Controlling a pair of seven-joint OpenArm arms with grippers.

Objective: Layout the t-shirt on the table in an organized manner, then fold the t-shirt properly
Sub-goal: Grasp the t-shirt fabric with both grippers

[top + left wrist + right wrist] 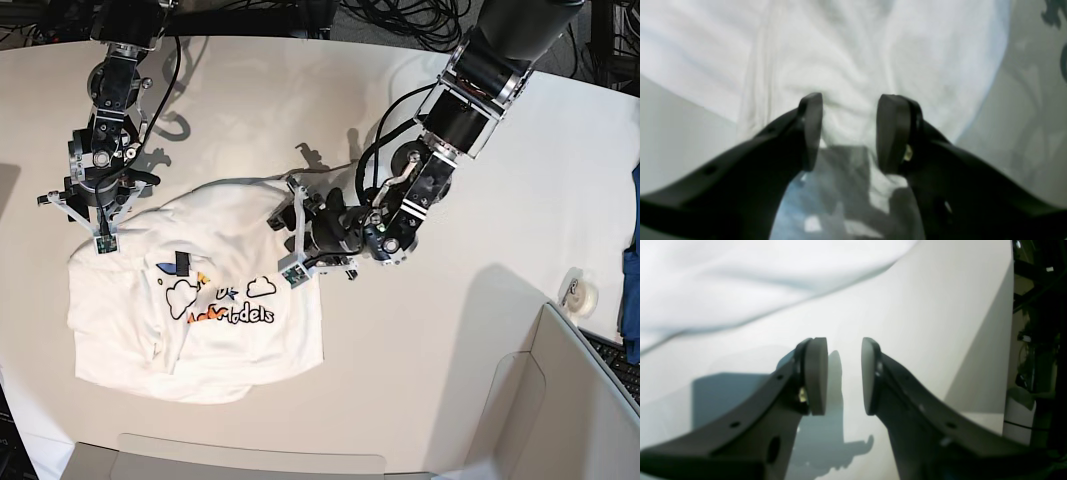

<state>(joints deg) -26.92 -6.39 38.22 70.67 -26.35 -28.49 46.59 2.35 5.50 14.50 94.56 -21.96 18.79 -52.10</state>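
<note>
Though spread, t-shirt [853, 66] beneath left hand [849, 131]

A dark blue cloth [632, 300] and perhaps a tape roll [582, 295] sit right.

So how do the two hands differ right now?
The left hand is partly open over bunched t-shirt cloth; the right hand has a narrower gap over bare table. In the base view, left reaches sideways at the shirt's edge; right points down at its corner. Neither holds anything.
</note>
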